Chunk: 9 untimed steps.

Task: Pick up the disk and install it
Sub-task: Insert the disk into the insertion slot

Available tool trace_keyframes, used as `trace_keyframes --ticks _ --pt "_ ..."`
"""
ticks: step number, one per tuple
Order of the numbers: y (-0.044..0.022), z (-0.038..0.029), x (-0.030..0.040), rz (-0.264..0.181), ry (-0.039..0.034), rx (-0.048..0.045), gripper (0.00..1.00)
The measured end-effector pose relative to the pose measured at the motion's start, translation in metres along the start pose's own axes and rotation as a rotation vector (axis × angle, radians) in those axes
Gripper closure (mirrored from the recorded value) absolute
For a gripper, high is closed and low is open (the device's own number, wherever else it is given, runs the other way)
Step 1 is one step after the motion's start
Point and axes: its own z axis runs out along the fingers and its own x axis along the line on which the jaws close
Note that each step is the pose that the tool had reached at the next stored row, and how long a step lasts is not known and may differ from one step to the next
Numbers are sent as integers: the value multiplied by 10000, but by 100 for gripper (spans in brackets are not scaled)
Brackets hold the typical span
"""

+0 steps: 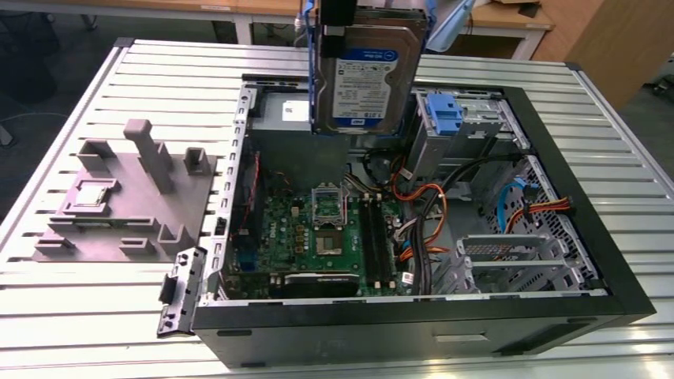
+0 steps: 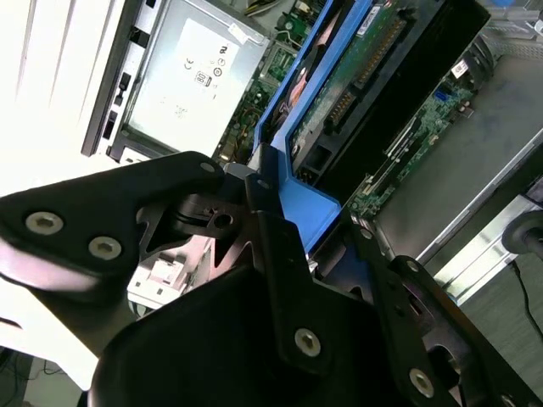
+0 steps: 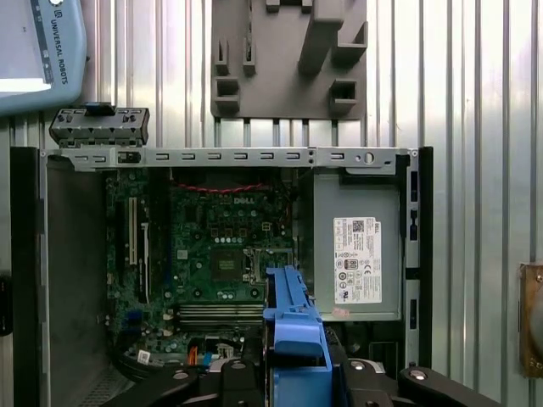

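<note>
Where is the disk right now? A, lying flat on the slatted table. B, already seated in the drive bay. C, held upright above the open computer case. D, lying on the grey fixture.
C: in the exterior view the disk hangs upright above the open computer case, and in the first wrist view the gripper is shut on its blue rail.

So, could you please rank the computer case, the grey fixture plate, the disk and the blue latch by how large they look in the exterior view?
1. computer case
2. grey fixture plate
3. disk; it hangs above the case, probably nearer the camera, so its place against the plate is unsure
4. blue latch
</note>
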Motion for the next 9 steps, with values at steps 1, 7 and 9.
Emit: trace_keyframes --ticks 1,7,9 --pt "-3 0 0 0 0 0 63" --pt "-4 0 18 0 0 0 63" --pt "-4 0 32 0 0 1 63"
